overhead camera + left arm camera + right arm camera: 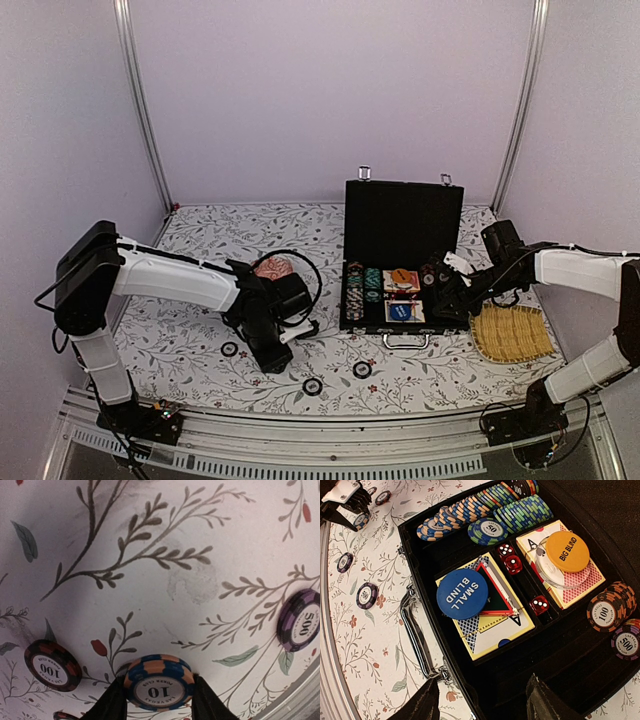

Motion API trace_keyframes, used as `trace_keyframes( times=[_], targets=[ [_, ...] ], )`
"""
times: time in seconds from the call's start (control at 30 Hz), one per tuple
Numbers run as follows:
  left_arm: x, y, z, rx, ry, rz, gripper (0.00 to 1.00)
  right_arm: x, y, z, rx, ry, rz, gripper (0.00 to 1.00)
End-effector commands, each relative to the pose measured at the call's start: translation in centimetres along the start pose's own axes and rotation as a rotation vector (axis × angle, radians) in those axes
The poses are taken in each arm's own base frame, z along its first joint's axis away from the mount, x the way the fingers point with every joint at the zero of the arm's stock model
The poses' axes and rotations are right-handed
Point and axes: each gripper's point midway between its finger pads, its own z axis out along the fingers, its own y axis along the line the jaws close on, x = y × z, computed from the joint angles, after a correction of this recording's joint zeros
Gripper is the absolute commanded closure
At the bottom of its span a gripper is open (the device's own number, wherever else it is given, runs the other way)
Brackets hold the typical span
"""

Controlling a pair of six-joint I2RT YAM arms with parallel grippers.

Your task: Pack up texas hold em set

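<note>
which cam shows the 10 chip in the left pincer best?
Left wrist: the 10 chip sits large between the fingers of the left pincer, numeral legible. Right wrist shows it tiny in the top-left corner. Top external: too small to make out.

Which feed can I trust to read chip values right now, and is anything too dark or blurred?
Left wrist: sharp, evenly lit; the 10 on the chip between the fingers reads clearly. Right wrist: also crisp, lettering on the blue button and orange button legible, though the black case floor swallows detail. Top view: the loose chips are too small to read.
</note>
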Motion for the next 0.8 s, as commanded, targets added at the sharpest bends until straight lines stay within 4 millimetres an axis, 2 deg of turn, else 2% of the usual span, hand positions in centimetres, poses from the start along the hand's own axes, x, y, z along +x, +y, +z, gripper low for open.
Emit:
trace_keyframes(
  times=[0.0,0.2,0.37,0.43,0.53,0.63,0.77],
  targets=[
    [3.3,-0.6,2.1,0.044,0.148,-0.014,0.56,-0.6,-0.1,-0.3,-0.008,-0.013,-0.008,0.40],
    [2.8,-0.9,2.3,0.048,0.139,-0.007,0.58,-0.6,0.0,-0.3,-0.008,-0.013,-0.009,0.40],
    [0.7,-1.3,1.7,0.032,0.085,0.013,0.69,-0.7,-0.1,-0.4,-0.006,-0.014,-0.009,0.40],
    [-0.7,-1.4,0.7,0.024,0.039,0.015,0.73,-0.7,0.0,-0.4,-0.007,-0.015,-0.010,0.40],
    [-3.1,-1.8,-1.7,0.023,-0.042,0.023,0.76,-0.6,0.0,-0.4,-0.007,-0.014,-0.008,0.40],
    [-5.8,-2.3,-4.8,0.021,-0.138,0.027,0.77,-0.7,0.0,-0.4,-0.007,-0.016,-0.010,0.40],
    [-9.5,-3.0,-7.8,0.014,-0.249,0.042,0.76,-0.7,0.0,-0.4,-0.007,-0.017,-0.010,0.40]
  ],
)
